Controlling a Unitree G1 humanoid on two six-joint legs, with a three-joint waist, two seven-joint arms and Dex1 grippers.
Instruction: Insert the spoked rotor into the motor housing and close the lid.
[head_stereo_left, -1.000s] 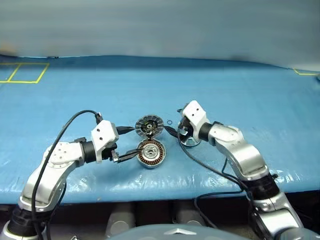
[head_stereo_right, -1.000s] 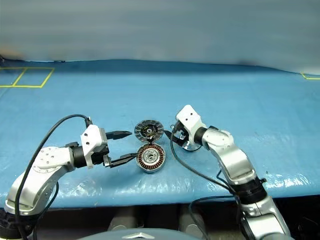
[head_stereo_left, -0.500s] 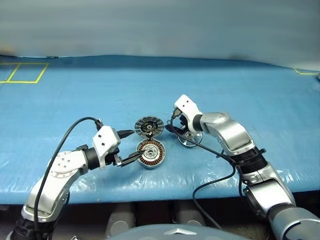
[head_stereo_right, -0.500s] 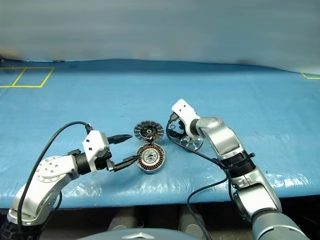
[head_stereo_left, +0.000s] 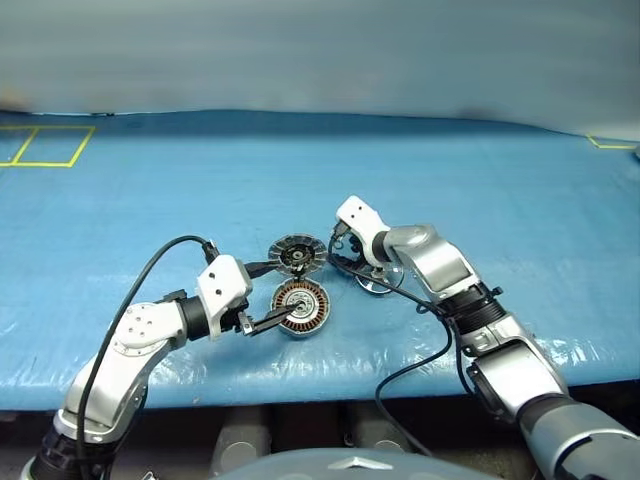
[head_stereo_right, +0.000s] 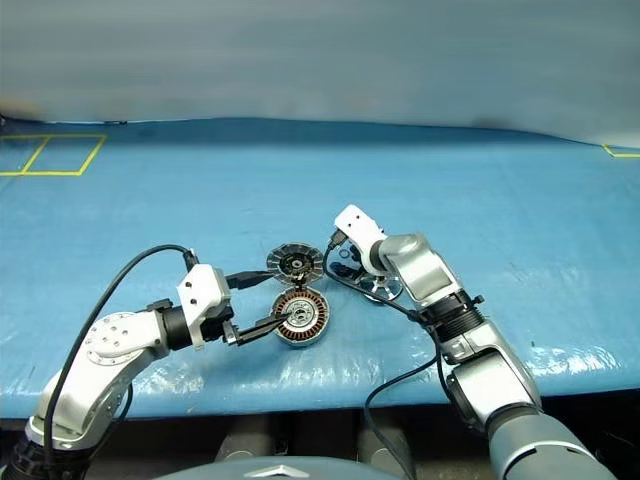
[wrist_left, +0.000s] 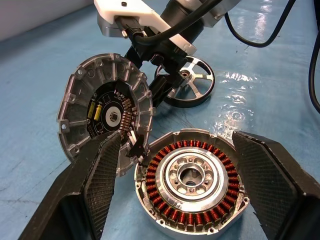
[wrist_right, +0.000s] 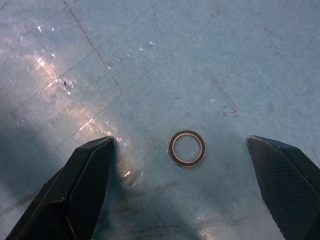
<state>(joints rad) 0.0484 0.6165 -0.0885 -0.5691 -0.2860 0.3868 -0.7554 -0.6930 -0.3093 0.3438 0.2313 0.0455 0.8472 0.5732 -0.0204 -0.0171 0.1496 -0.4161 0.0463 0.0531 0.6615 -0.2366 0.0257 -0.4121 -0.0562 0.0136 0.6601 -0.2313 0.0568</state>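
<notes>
The left end effector (wrist_left: 177, 187) reaches in from the left over the blue worktop (head_stereo_left: 150, 200), its two black fingers (wrist_left: 100, 180) spread wide. The motor housing (head_stereo_left: 301, 306) lies flat on the worktop right at those fingertips: in the left wrist view the fingers stand one on each side of the cup, with the ring of copper-brown windings and the silver hub between them. Whether the pads touch its rim I cannot tell.

Just beyond the housing, on its far side, is the lid (head_stereo_left: 298, 255). It is joined to the housing's far edge and swung open, with its segmented rim and black centre turned up toward the camera. The far finger of the left end effector lies close beside the lid's near-left edge.

To the right of the lid and housing, the spoked rotor (wrist_left: 189, 87) lies on the worktop, outside the housing. The right arm's wrist hangs over it, so part of the wheel is hidden in the head views.

The right end effector (wrist_right: 177, 185) points down and leftward toward the worktop, its fingers fully spread and holding nothing. A small dark ring (wrist_right: 186, 148) lies flat on the blue surface between its fingertips, touching neither. The rotor sits nearer than these fingertips, under the wrist rather than between the fingers.
</notes>
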